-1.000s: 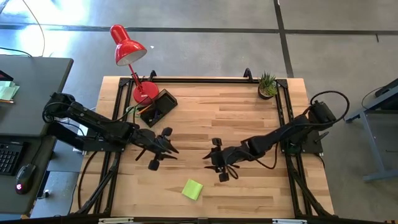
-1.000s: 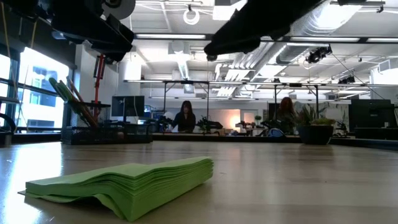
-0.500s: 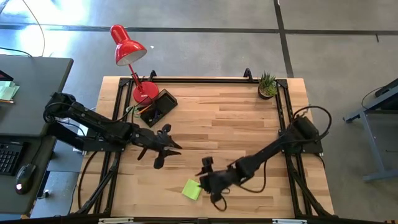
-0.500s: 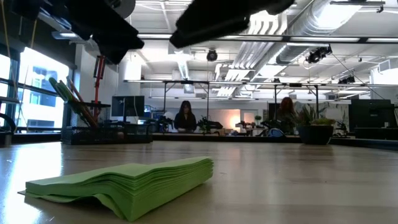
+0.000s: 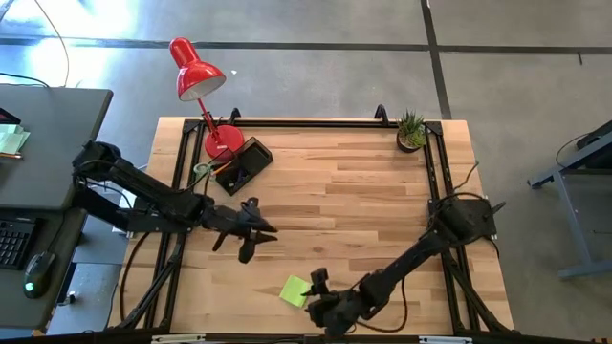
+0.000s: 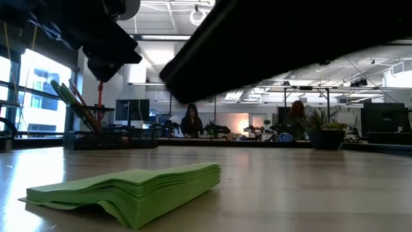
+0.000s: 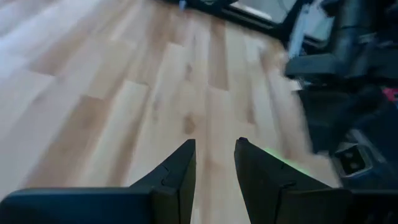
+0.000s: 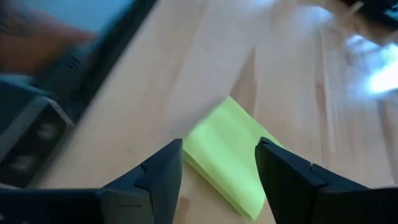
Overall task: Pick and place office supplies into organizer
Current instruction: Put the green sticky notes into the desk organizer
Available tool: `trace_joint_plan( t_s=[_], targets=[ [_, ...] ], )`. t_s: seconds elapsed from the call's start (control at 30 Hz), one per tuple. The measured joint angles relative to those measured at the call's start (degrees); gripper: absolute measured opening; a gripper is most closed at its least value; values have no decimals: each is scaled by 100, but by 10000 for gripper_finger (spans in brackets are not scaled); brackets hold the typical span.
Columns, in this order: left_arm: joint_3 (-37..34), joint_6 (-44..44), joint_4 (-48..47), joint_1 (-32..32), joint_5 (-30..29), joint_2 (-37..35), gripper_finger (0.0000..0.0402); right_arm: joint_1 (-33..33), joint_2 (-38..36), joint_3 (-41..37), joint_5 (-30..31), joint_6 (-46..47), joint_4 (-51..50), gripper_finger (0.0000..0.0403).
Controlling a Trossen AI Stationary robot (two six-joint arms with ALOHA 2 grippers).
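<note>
A wooden surface (image 5: 363, 191) seen from above, with two dark robot arms. The right gripper (image 8: 219, 163) hangs low at the near edge, just beside a lime-green sticky pad (image 5: 295, 290); its fingers (image 8: 163, 169) stand wide apart, empty, with the pad lying flat between and just ahead of them. The left gripper (image 5: 256, 232) hovers over bare wood left of centre, fingers (image 7: 180, 168) slightly parted, holding nothing. The black organizer (image 5: 243, 164) sits at the far left corner, beside a red lamp (image 5: 197, 76), with pencils and green scissors standing in it. A small plant (image 5: 411, 131) marks the far right corner.
</note>
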Motion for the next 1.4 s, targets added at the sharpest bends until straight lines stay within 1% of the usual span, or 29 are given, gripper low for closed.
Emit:
trace_joint_plan(
  t_s=[0.07, 0.13, 0.3, 0.4, 0.53, 0.77, 0.9, 0.97, 1.13, 1.3, 1.4],
  targets=[
    [9, -83, 147, -129, -2, 184, 97, 29, 140, 26, 227, -156, 35, 195],
    [3, -96, 325, -272, -3, 366, 97, 40, 239, 26, 313, -267, 58, 195],
    [7, -355, 627, -574, -5, 788, 97, 34, 366, 28, 121, -275, 100, 195],
    [7, -557, 787, -740, -11, 954, 97, 36, 373, 28, 108, -369, 82, 195],
    [9, -701, 1025, -968, -243, 1083, 97, 40, 373, 28, 103, -710, -17, 195],
    [9, -942, 1077, -1350, -752, 1089, 97, -66, 373, 28, 49, -1148, -271, 195],
    [9, -958, 1074, -1491, -948, 1089, 97, -191, 373, 28, 36, -1328, -297, 194],
    [9, -959, 1076, -1496, -949, 1089, 97, -251, 373, 28, 21, -1435, -303, 192],
    [9, -1045, 1058, -1487, -949, 1089, 97, -375, 373, 28, -325, -1410, -379, 176],
    [9, -1047, 1039, -1474, -949, 1089, 97, -381, 373, 28, -317, -1440, -346, 155],
    [9, -1046, 1038, -1476, -961, 1089, 97, -381, 377, 28, -546, -1347, -353, 146]
  ],
)
